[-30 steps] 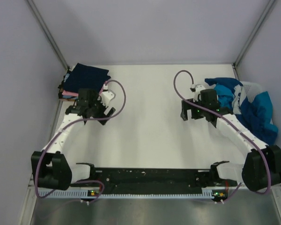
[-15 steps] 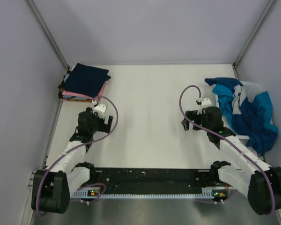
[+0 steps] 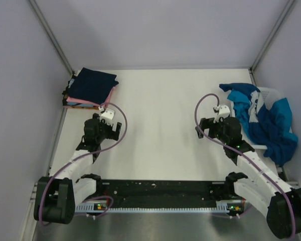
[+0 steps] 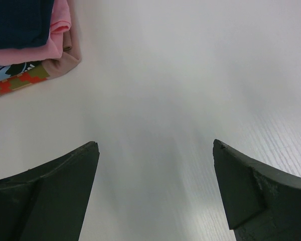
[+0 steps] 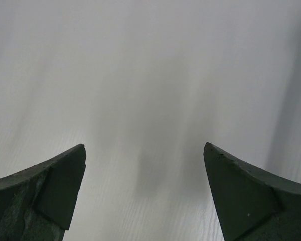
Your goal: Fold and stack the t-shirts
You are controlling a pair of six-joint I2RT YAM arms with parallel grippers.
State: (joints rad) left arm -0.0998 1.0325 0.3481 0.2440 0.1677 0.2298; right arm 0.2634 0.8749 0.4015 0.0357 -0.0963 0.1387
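A stack of folded t-shirts (image 3: 91, 89) lies at the table's far left, dark navy on top, with pink and orange edges below. Its corner shows in the left wrist view (image 4: 35, 45). A crumpled teal/blue and white t-shirt (image 3: 267, 118) lies in a heap at the right. My left gripper (image 3: 109, 126) is open and empty over bare table, near side of the stack. It shows open in its wrist view (image 4: 155, 145). My right gripper (image 3: 204, 126) is open and empty, left of the crumpled shirt; its wrist view (image 5: 144, 146) shows only bare table.
The white table (image 3: 160, 125) is enclosed by pale walls with metal corner posts (image 3: 52, 37). A white basket edge (image 3: 258, 146) shows under the crumpled shirt at the right. The black base rail (image 3: 160, 193) runs along the near edge.
Both grippers have stayed nearly in place: the left gripper near the folded stack, the right gripper beside the crumpled shirt. Both stay open and empty.
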